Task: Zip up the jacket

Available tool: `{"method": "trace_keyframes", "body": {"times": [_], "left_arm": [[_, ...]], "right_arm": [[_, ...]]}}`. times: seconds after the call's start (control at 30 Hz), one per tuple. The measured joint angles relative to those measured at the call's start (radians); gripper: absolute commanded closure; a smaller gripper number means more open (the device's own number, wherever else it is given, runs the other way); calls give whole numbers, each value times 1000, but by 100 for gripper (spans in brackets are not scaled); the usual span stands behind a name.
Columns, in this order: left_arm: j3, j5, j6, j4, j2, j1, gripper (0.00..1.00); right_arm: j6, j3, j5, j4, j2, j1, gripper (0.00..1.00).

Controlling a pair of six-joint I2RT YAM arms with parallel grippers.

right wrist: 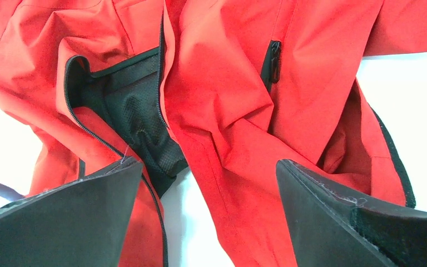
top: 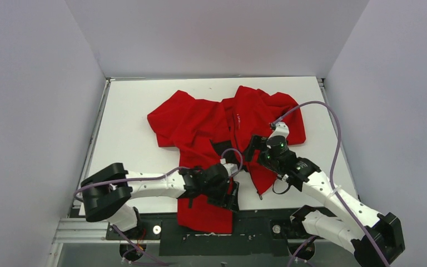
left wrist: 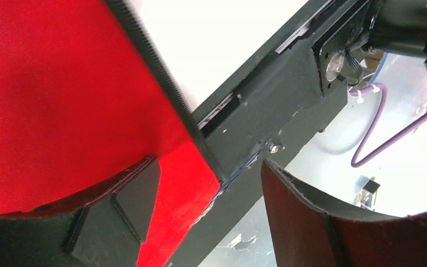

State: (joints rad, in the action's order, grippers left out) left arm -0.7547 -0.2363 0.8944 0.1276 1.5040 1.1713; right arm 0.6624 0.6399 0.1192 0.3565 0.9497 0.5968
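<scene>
The red jacket point(top: 200, 119) lies spread on the white table point(top: 133, 111), front open, with its lower left panel hanging over the near edge. My left gripper point(top: 229, 196) is open over that panel's bottom corner. In the left wrist view the dark zipper edge point(left wrist: 167, 89) runs diagonally down to the gap between the fingers point(left wrist: 119, 203), and the gripper point(left wrist: 211, 214) holds nothing. My right gripper point(top: 257, 151) is open above the right panel. Its wrist view shows the gripper point(right wrist: 208, 214) over the split front, with dark lining point(right wrist: 133, 111) and the pocket zip point(right wrist: 272, 61).
The black front rail point(left wrist: 272, 105) and arm bases sit just below the table's near edge. A purple cable point(top: 322, 111) loops over the right side of the jacket. Grey walls close in the left, right and far sides.
</scene>
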Motion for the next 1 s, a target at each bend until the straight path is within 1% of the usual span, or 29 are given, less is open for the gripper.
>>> {"method": "trace_keyframes", "body": {"times": [0.13, 0.3, 0.43, 0.6, 0.73, 1.0], "left_arm": [[-67, 17, -10, 4, 71, 49, 33], [-118, 99, -35, 39, 49, 31, 33], [-119, 149, -49, 74, -15, -46, 34], [-82, 168, -64, 78, -79, -154, 33], [-21, 159, -68, 67, -82, -212, 34], [72, 139, -63, 24, -53, -303, 34]], "right_arm": [[-4, 0, 14, 17, -15, 0, 3], [-25, 0, 38, 40, -13, -2, 5], [-44, 0, 42, 47, 12, -13, 10], [-62, 0, 36, 42, 60, -22, 16], [-77, 0, 7, 29, 118, -22, 19], [-95, 0, -42, -52, 267, -23, 31]]}}
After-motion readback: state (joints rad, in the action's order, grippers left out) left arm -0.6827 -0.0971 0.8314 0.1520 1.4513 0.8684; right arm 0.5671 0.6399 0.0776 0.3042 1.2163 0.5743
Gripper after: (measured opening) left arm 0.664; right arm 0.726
